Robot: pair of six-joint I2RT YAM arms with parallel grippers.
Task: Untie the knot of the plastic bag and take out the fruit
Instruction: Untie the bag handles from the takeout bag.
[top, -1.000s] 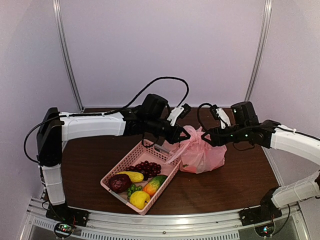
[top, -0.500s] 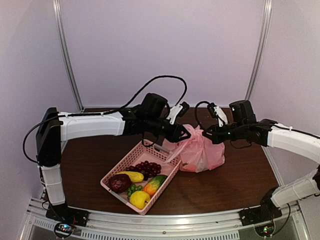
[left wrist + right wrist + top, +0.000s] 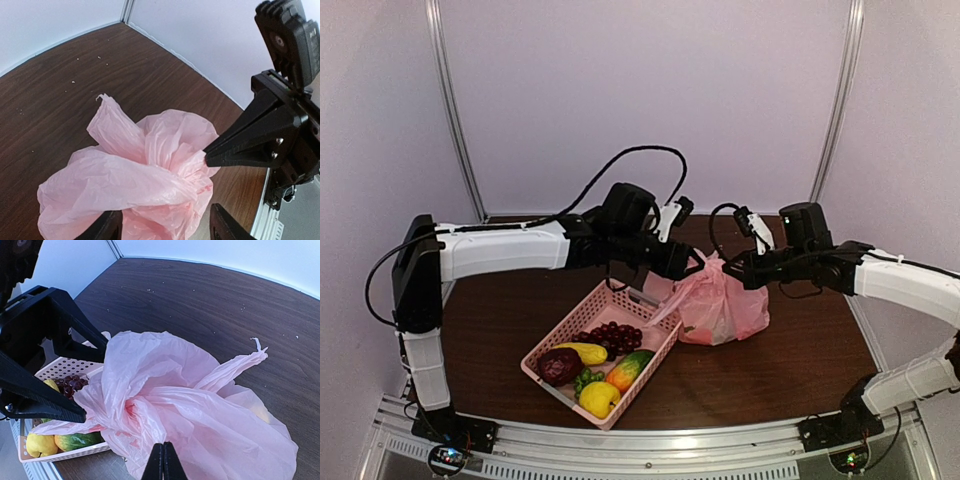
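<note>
Plastic bag (image 3: 722, 310) sat just right of the basket (image 3: 560, 325), touching its far corner. The knot (image 3: 170, 165) on top was not yet loose. Fruit inside showed faintly through the film.

Right gripper (image 3: 162, 460) was pressed together, its tip buried in the crumple on the knot's side away from the basket. I couldn't tell whether any film was caught.

Left gripper (image 3: 165, 225) was spread, jaws straddling the knot from the basket side.

My judgement: close the left low on the pink ear (image 3: 112, 125), near the twist, then draw the arms apart level and slowly. Lifting would only hoist the bag, and thin film tears.
</note>
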